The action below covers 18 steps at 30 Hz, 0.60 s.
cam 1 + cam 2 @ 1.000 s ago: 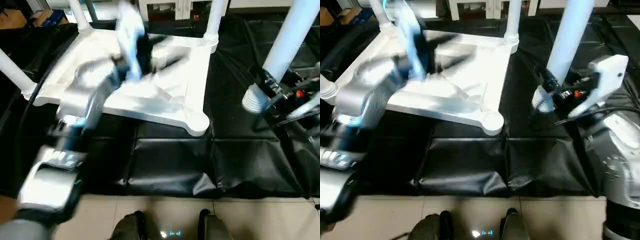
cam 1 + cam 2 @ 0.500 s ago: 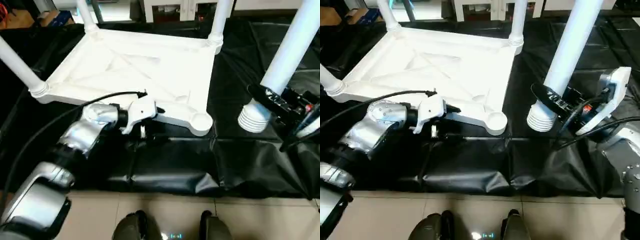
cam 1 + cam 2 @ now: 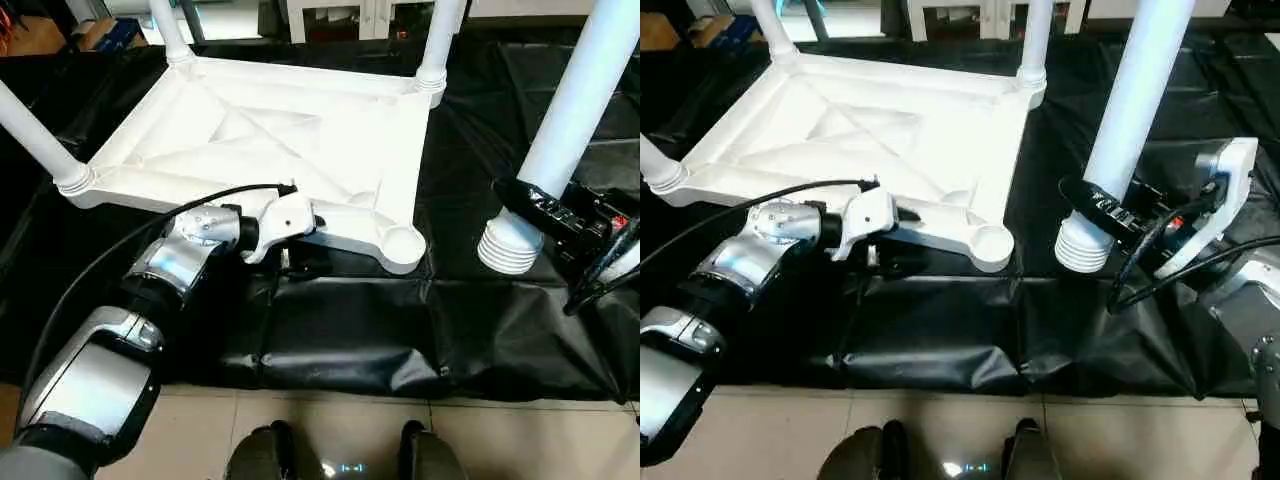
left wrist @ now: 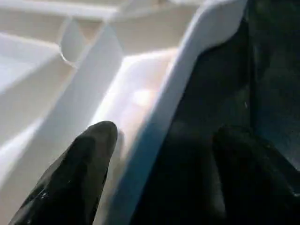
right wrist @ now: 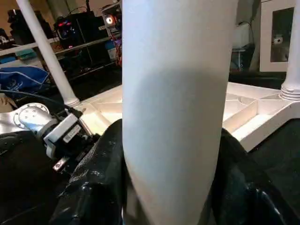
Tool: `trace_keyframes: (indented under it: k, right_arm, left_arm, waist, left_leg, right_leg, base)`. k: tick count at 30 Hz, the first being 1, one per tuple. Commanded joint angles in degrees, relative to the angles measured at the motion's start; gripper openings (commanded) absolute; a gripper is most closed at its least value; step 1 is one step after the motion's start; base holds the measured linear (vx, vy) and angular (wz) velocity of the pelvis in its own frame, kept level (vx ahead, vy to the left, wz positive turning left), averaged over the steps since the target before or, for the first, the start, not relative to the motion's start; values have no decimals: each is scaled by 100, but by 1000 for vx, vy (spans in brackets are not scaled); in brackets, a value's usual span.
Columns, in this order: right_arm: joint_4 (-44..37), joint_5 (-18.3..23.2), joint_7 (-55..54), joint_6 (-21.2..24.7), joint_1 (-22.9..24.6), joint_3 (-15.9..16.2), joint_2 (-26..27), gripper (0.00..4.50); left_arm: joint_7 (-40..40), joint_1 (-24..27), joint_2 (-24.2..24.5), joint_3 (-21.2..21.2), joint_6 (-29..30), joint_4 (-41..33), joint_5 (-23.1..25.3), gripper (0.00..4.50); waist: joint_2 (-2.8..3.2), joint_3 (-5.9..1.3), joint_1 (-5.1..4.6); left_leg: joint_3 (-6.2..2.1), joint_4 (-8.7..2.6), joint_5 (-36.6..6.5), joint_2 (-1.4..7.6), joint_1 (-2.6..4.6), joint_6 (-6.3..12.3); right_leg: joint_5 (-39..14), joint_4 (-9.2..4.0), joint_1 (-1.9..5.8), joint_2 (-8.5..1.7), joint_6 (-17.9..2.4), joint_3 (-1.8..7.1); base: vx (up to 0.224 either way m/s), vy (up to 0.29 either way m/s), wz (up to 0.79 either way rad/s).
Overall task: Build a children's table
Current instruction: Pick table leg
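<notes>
Gripping leg (image 3: pixel 1135 110), right claw (image 3: pixel 1110 215), upright

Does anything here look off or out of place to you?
Yes: the upside-down table top has legs in three corner sockets, but the near corner socket is empty. The fourth leg stands apart over the black mat, gripped in the right hand.

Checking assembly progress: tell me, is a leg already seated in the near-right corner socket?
No, the near-right corner socket stands open, and the right gripper holds the fourth leg beside it.

Head cameras look down; wrist cameras sit close to the table top (image 3: pixel 270 130).
</notes>
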Motion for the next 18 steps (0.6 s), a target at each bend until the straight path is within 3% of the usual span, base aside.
trace_keyframes:
  k: [1, 6, 7, 18]
  right_arm:
    - [-205, 39, 68, 38, 66, 62, -32, 186]
    - [-189, -4, 73, 13, 37, 125, -37, 186]
    - [-191, -11, 70, -2, 38, 151, -35, 186]
    - [-213, -41, 71, -56, 59, 307, 18, 186]
  left_arm:
    - [-100, -37, 88, -59, -18, 77, 104, 351]
    - [-274, -37, 96, 24, 175, -24, 55, 312]
    - [-307, -8, 97, 57, 290, -108, 34, 305]
    - [-164, 469, 334, 105, 1023, -1064, 206, 225]
  waist:
    - [-114, -603, 15]
    - [-124, -580, 11]
    - [-157, -576, 8]
    - [-142, -537, -11]
  left_leg:
    - [8, -345, -686, -36, 227, 761]
    - [11, -360, -810, -33, 226, 722]
    - [15, -364, -813, -32, 225, 721]
    - [12, -392, -855, -17, 228, 719]
  right_leg:
    - [-549, -220, 409, 62, -1507, -36]
    - [-756, -241, 412, 50, -1495, -33]
    - [-763, -245, 412, 50, -1491, -30]
    - [-1030, -275, 387, 50, -1409, -28]
  base:
    - [0, 0, 0]
    - [0, 0, 0]
    - [0, 0, 0]
    - [0, 0, 0]
